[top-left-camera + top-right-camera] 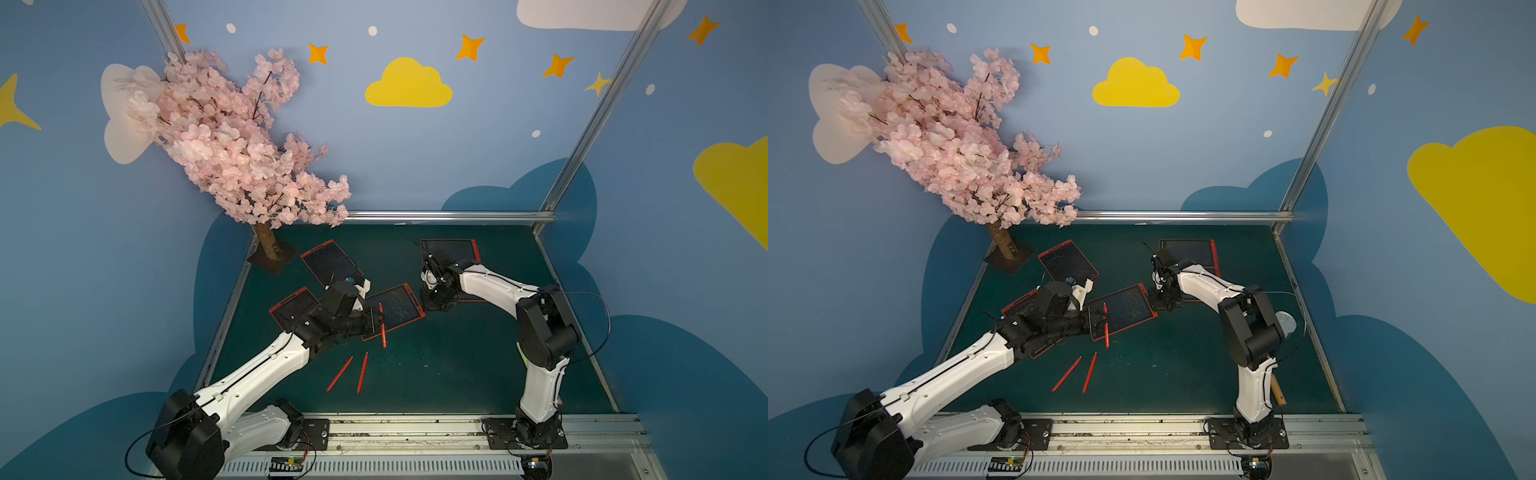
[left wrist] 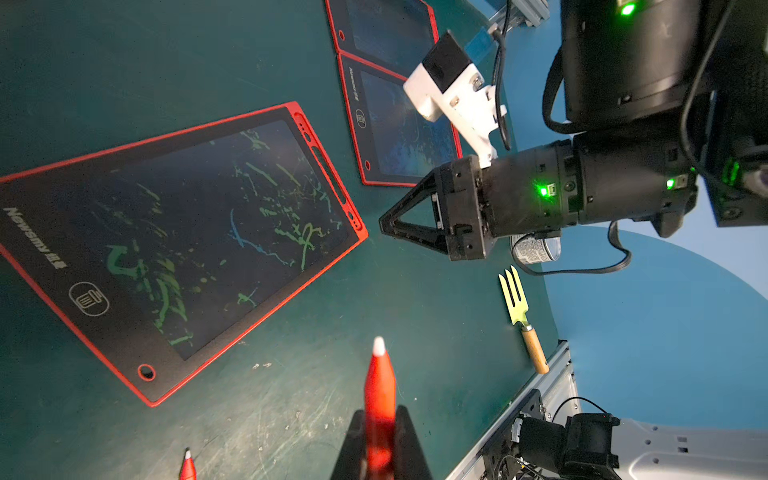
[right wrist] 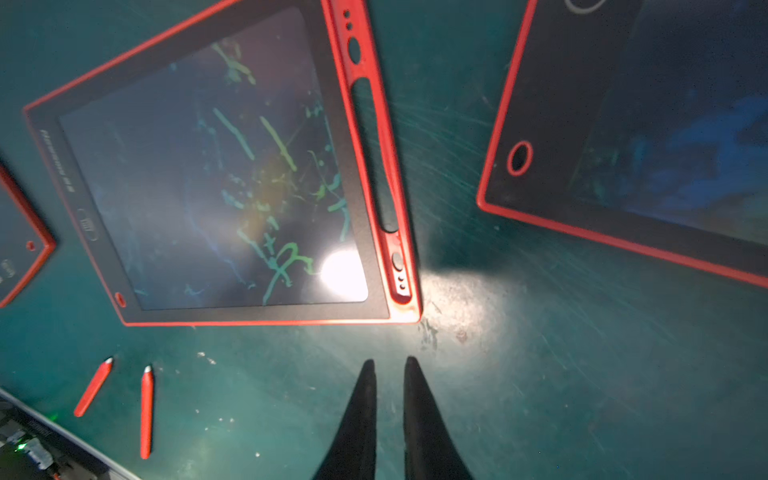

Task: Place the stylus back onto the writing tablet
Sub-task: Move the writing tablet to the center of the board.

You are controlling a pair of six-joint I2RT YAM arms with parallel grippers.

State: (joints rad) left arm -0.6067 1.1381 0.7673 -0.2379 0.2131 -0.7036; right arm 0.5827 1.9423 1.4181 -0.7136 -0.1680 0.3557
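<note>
1. Here, the loose styluses (image 1: 339,374) lie side by side on the green desk (image 1: 457,365), towards its front edge and touching no tablet.
2. The left tool (image 1: 376,319) is closed on the red stylus (image 1: 383,338), gripping it about mid-length. In both top views the stylus crosses the front edge of the scribbled tablet (image 1: 395,305). Whether it touches the tablet cannot be told.
3. The scribbled tablet lies flat on the desk. Its long edge slot (image 3: 374,158) is empty and is on the side away from the held stylus.
4. The right tool (image 3: 390,360) has its jaws drawn almost together on nothing. It hangs low over bare desk, just beside the tablet's slotted corner.
5. Progress, as judged: the pick-up is done, but the placing is not. The stylus has yet to be carried to the tablet, laid down and released. The loose pair also appears unreturned.
</note>
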